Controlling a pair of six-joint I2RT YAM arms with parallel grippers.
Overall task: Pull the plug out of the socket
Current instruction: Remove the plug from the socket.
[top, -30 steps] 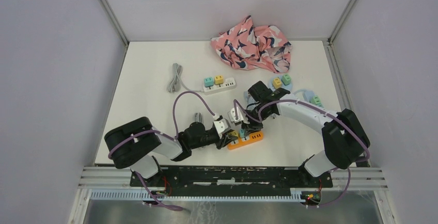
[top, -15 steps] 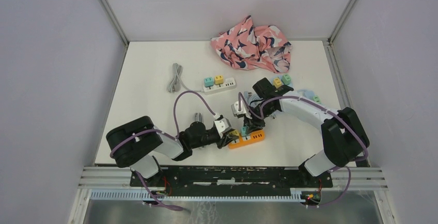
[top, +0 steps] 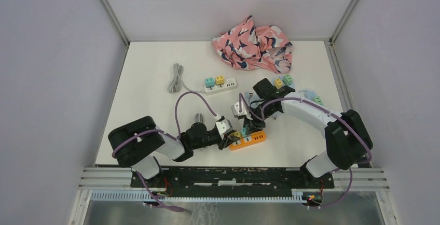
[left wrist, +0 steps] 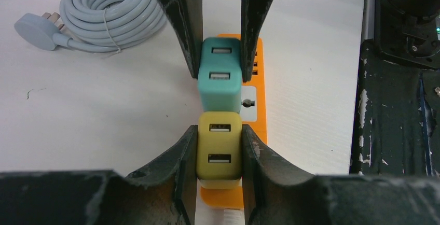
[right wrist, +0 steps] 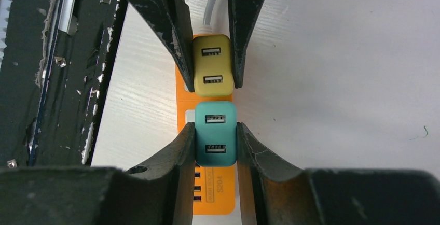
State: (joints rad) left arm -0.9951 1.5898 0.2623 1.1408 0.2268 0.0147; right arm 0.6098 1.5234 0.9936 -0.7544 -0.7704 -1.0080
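1. Teal plug (right wrist: pixel 216 141) and yellow plug (left wrist: pixel 219 152) are smooth plastic blocks with rounded corners. Each has two USB slots, and they sit side by side on the flat orange socket strip (top: pixel 250 140).
2. The strip lies on the white counter (left wrist: pixel 104 106), near its front edge. A coiled grey cable (left wrist: pixel 111 12) lies apart, with bare surface between.
3. Right tool (right wrist: pixel 216 134) is closed tight on the teal plug. Left tool (left wrist: pixel 219 134), opposite it, clamps the yellow plug.
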